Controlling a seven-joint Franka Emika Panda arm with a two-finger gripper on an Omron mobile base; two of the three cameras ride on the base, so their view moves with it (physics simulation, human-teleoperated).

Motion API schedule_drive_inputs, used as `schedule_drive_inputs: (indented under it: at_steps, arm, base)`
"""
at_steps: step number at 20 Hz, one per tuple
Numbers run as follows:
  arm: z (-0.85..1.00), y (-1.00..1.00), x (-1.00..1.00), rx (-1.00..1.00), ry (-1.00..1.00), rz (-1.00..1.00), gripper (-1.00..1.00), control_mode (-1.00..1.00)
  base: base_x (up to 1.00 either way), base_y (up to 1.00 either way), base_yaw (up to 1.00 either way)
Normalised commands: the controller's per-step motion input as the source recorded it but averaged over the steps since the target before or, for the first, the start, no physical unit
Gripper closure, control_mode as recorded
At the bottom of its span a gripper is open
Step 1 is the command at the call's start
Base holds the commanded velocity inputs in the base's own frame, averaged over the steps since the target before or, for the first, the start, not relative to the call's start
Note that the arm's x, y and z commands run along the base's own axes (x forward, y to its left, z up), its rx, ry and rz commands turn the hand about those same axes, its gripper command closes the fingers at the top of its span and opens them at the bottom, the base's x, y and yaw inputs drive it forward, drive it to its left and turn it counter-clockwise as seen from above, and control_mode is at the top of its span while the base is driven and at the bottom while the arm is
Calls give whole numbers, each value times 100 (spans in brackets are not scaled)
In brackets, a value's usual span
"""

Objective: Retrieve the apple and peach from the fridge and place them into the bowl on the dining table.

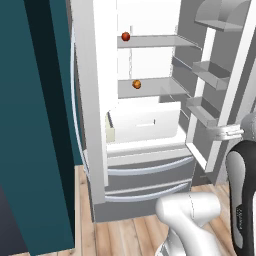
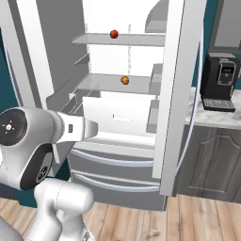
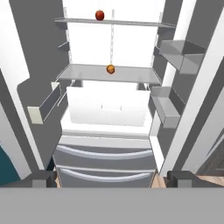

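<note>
The white jointed arm with dark joints [image 2: 28, 146] is reaching forward at mid height, its two small dark fingers [image 3: 43, 179] standing spread wide apart and gripping nothing between them.

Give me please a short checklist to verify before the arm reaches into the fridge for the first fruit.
1. Fridge doors open: ok.
2. Apple in sight on the upper shelf: ok.
3. Peach in sight on the shelf below: ok.
4. Gripper open and empty: ok.
5. Path from gripper to both fruits free of obstacles: ok, judged from the hand view.
6. Bowl and dining table ready to receive fruit: cannot tell.
</note>
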Motion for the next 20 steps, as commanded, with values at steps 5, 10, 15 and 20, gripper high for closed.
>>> schedule_drive_inputs:
  at_steps: [5,10,15,20]
  arm:
    - [0,0,0,0,0,0,-100,100]
    - [0,0,0,0,0,0,-100,100]
    - [0,0,0,0,0,0,-100,100]
    - [0,0,0,0,0,0,-100,100]
  base:
    - [27,0,0]
    - [52,2,0]
    - [81,11,0]
    - [85,13,0]
